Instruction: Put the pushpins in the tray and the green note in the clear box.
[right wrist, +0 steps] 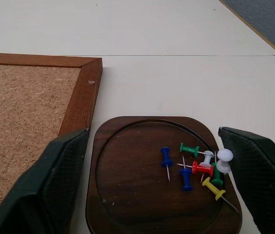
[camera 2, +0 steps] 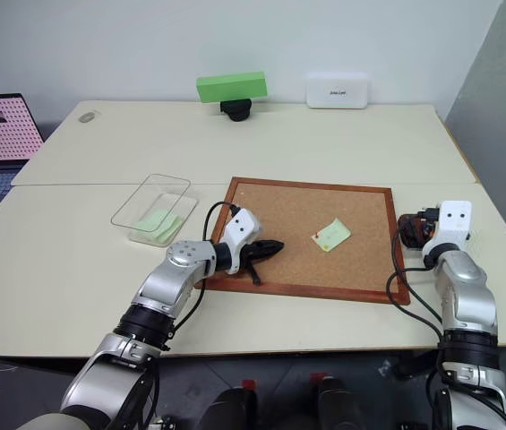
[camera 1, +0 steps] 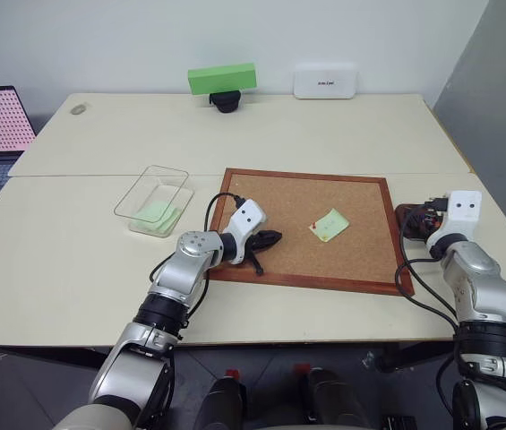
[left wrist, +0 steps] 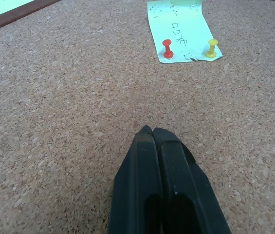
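Just right of the corkboard [camera 1: 306, 228], the tray [right wrist: 127, 195] sat on the counter [camera 1: 324, 134], its edge beside the board's wooden frame. Inside it lay a small heap of pushpins [right wrist: 198, 168] in blue, green, red, yellow and white, gathered toward one side. The right gripper [right wrist: 159, 190] hung over the tray with its jaws spread wide on either side of it, gripping nothing.

On the cork lay the green note [camera 1: 330, 224], toward the board's right half, fastened at one edge by a red pin [left wrist: 167, 48] and a yellow pin [left wrist: 212, 47]; some handwriting showed on the paper. The left gripper [left wrist: 153, 134] rested low over the cork near the board's left edge, its jaws pressed together and empty, pointing toward the note but well apart from it.

The clear box [camera 1: 154, 200] stood on the counter left of the board, with pale green slips [camera 1: 158, 214] lying inside.
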